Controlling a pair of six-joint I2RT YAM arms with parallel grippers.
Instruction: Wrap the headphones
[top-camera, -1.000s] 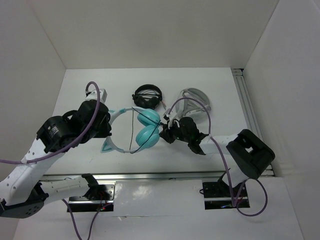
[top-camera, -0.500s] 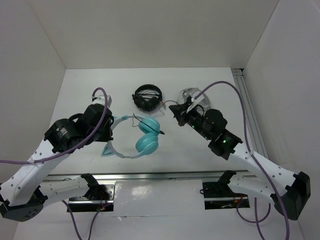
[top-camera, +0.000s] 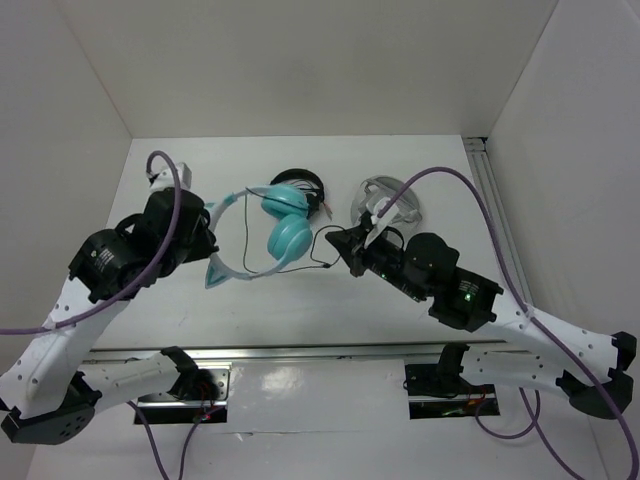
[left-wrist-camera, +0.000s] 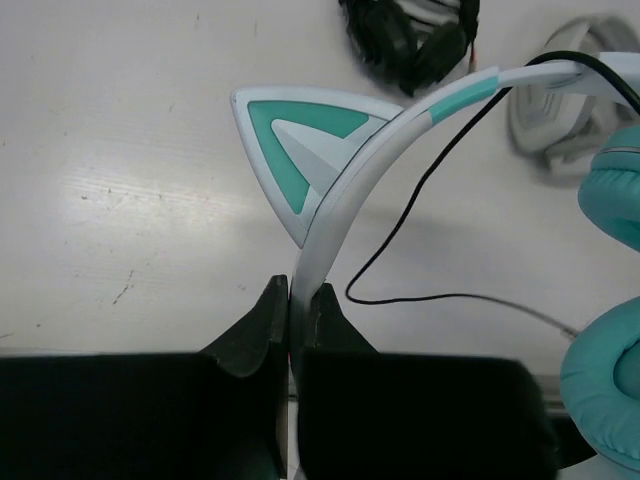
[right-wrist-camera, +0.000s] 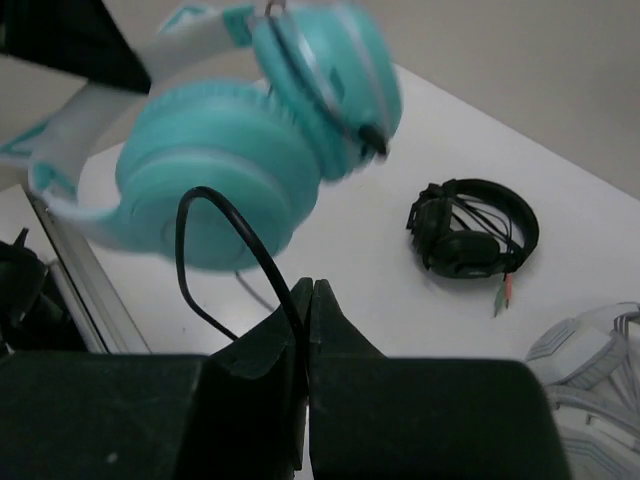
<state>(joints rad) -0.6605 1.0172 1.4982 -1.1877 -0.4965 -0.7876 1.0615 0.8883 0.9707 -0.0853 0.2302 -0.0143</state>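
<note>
The teal headphones (top-camera: 285, 225) hang in the air over the table's middle, ear cups together. My left gripper (left-wrist-camera: 296, 300) is shut on the pale headband (left-wrist-camera: 345, 205) just below a cat ear (left-wrist-camera: 295, 140); in the top view it (top-camera: 200, 238) is at the headband's left. My right gripper (right-wrist-camera: 309, 292) is shut on the thin black cable (right-wrist-camera: 225, 225), which loops up toward the teal ear cups (right-wrist-camera: 230, 170). In the top view the right gripper (top-camera: 345, 245) is right of the cups, with the cable (top-camera: 318, 250) running to it.
Small black headphones (top-camera: 300, 183) lie at the back, partly behind the teal cups, and also show in the right wrist view (right-wrist-camera: 470, 235). Grey-white headphones (top-camera: 392, 200) lie at the back right. An aluminium rail (top-camera: 495, 200) runs along the right side.
The headphones have swung up and back, over the black pair. The right arm has moved up, now holding the cable.
</note>
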